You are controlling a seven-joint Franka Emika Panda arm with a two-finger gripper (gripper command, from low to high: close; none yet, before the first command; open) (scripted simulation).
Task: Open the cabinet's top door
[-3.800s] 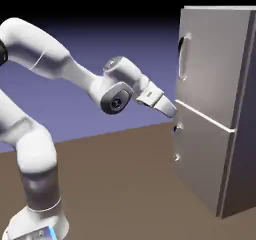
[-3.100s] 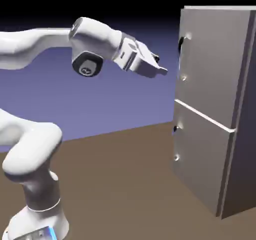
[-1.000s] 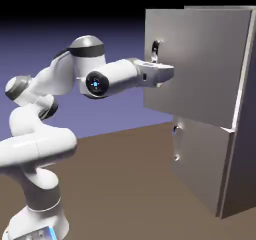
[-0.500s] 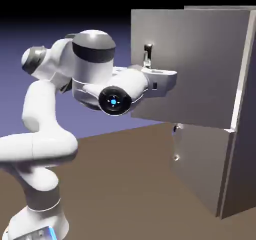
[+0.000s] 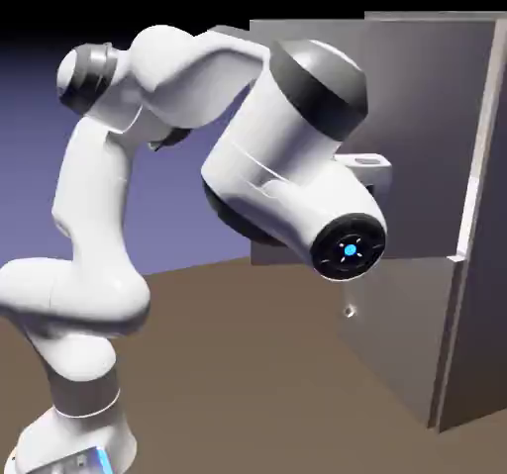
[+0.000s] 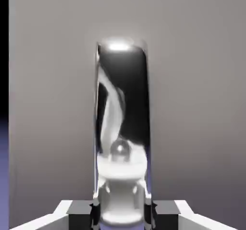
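The cabinet (image 5: pixel 487 264) stands at the exterior view's right. Its top door (image 5: pixel 426 116) hangs swung well out from the body, a flat grey panel partly hidden behind my arm. In the hand view the door's curved silver bar handle (image 6: pixel 122 123) fills the middle, in front of the grey door panel (image 6: pixel 48 104). My gripper (image 6: pixel 122 212) is shut on that handle, with a grey fingertip (image 6: pixel 79 209) on either side of it. In the exterior view only a sliver of the white hand (image 5: pixel 368 165) shows past the big forearm joint; the handle is hidden there.
The lower door (image 5: pixel 396 343) stays flush with the cabinet, and a small knob mount (image 5: pixel 349 311) shows on it. My forearm and elbow (image 5: pixel 297 185) bulge toward the camera in front of the door. The brown table (image 5: pixel 248 393) spreads below.
The top door has swung farther out toward the exterior view's left. My arm has folded back with it, and the forearm now covers the handle and hand.
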